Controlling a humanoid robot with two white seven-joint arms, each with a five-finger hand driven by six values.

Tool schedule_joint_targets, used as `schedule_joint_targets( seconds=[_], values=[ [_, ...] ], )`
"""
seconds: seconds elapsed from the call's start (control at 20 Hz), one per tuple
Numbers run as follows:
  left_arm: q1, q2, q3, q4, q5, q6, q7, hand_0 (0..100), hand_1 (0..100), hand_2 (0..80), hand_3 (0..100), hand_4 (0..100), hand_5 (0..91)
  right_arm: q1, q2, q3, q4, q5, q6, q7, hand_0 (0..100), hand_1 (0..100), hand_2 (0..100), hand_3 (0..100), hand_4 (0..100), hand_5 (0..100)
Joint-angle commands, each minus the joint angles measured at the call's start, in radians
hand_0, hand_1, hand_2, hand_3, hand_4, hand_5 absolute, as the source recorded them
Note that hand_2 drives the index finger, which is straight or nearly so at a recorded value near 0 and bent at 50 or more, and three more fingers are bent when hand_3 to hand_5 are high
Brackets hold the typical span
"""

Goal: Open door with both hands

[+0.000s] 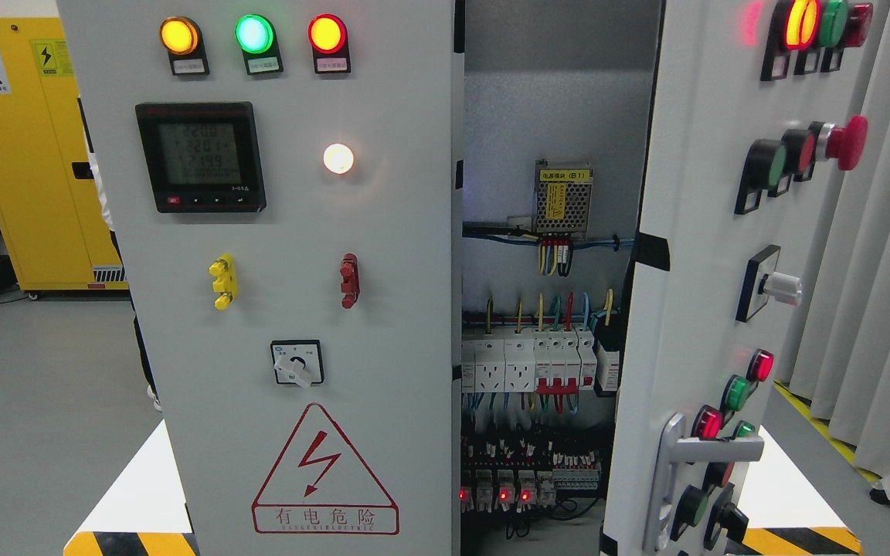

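A grey electrical cabinet fills the head view. Its left door (290,309) is closed and carries three lit lamps, a digital meter (200,157), a rotary switch (297,364) and a red warning triangle. The right door (692,293) stands swung outward, its silver lever handle (711,449) near the bottom. Through the gap between the doors the cabinet interior (541,309) shows a power supply, coloured wires and rows of breakers. Neither of my hands nor arms appears in this view.
A yellow storage cabinet (28,154) stands at the far left on the grey floor. Grey curtains (870,309) hang at the right. Black-and-yellow hazard tape (132,543) marks the floor by the cabinet base. Part of a person's leg shows behind the cabinet's left edge.
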Motion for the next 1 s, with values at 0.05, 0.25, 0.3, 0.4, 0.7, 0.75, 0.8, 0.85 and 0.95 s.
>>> schedule_joint_targets(
  seconds=[0.05,0.25,0.3,0.4,0.7,0.75,0.8,0.85,0.95],
  values=[
    [-0.002,0.023,0.0,0.002,0.0,0.001,0.0,12,56,0.0,0,0,0.0,0.001,0.005,0.0,-0.001,0.004,-0.004,0.001,0,50,4,0,0,0],
    [-0.002,0.03,0.0,-0.001,0.0,0.001,0.0,12,56,0.0,0,0,0.0,0.003,0.003,0.0,-0.002,0.004,-0.004,0.004,0,50,4,0,0,0],
    [-0.002,0.037,0.003,-0.015,0.001,-0.002,-0.004,12,56,0.0,0,0,0.0,0.003,0.003,-0.001,-0.002,0.004,-0.004,0.005,0,50,4,0,0,0],
    [0.009,0.068,0.006,-0.099,0.003,-0.007,-0.009,12,56,0.0,0,0,0.0,0.0,-0.006,-0.021,-0.002,0.027,0.0,0.007,0,50,4,0,0,0],
    [0.149,0.172,0.006,-0.527,0.005,-0.007,-0.056,12,56,0.0,0,0,0.0,-0.002,-0.008,-0.187,-0.002,0.212,0.0,0.008,0,50,4,0,0,0],
    [0.15,0.178,0.008,-0.555,0.005,-0.007,-0.091,12,56,0.0,0,0,0.0,-0.002,-0.008,-0.185,-0.001,0.212,-0.001,0.007,0,50,4,0,0,0],
    [0.15,0.183,0.008,-0.572,0.005,-0.007,-0.131,12,56,0.0,0,0,0.0,0.0,-0.008,-0.184,-0.001,0.21,-0.003,0.008,0,50,4,0,0,0],
    [0.15,0.191,0.011,-0.589,0.005,-0.007,-0.189,12,56,0.0,0,0,0.0,0.0,-0.006,-0.184,-0.001,0.21,-0.003,0.007,0,50,4,0,0,0],
    [0.15,0.203,0.035,-0.639,0.005,-0.007,-0.315,12,56,0.0,0,0,0.0,0.0,-0.006,-0.184,-0.001,0.21,-0.003,0.007,0,50,4,0,0,0]
  ],
)
